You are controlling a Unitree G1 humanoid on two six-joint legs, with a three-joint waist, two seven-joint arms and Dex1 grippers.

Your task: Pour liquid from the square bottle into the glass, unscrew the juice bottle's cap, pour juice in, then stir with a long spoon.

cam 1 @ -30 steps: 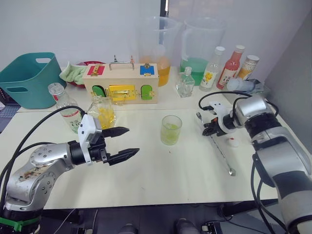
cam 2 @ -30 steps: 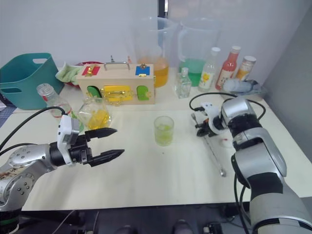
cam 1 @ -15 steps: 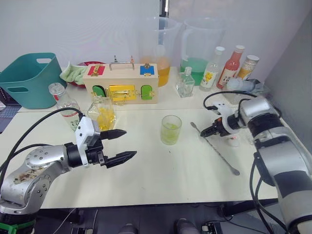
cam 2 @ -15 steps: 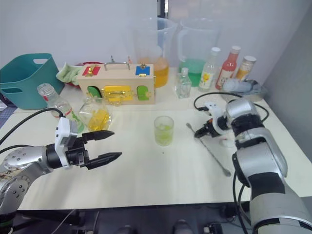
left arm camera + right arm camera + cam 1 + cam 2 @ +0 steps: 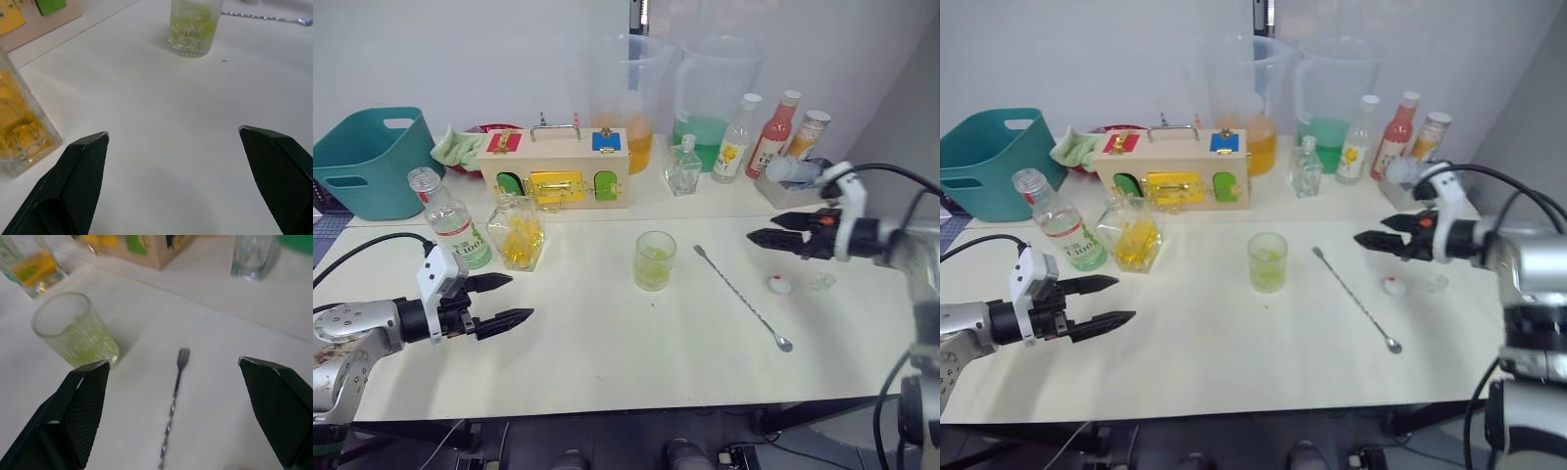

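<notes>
Left gripper low over near-left counter, fingers spread wide, empty, pointing toward centre. Right gripper above right side of counter, fingers apart, holding nothing, pointing left toward the middle.

Long spoon flat on counter, diagonal, bowl end nearest front, forked end toward the glass; well clear of right fingers, below and left of the tips. In right wrist view forked end between the two fingers, beyond them, not touching. Cap on counter just right of spoon, under right gripper, apart from it.

Glass mid-counter, upright, part full of greenish-yellow drink; between both grippers, touched by neither. Square bottle upright, yellow liquid inside, just behind left fingers. Juice bottle beside it to the left, uncapped, upright.

Further back: wooden latch box, teal basket, two big jugs, small clear flask, three bottles at far right.
</notes>
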